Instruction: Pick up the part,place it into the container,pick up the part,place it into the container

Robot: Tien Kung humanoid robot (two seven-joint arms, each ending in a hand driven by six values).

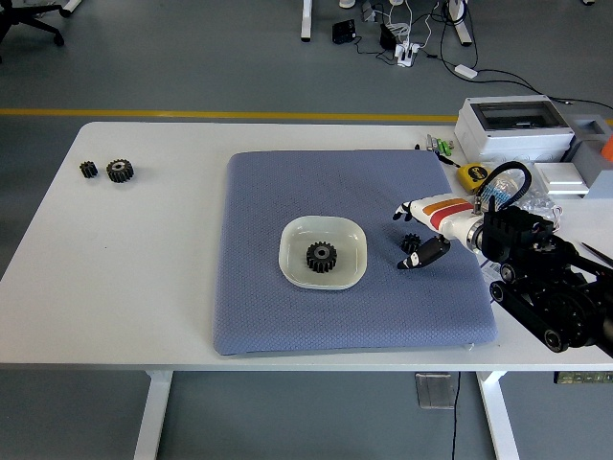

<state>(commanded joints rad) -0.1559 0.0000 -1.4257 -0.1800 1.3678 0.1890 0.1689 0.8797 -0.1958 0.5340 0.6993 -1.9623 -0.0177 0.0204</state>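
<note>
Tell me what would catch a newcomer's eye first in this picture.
Probably the white dish in the middle of the blue mat, with a black gear lying in it. Next, the robot's right hand at the mat's right side, fingers spread, just over a smaller black gear on the mat. Two more gears sit far off near the table's left end.
</note>
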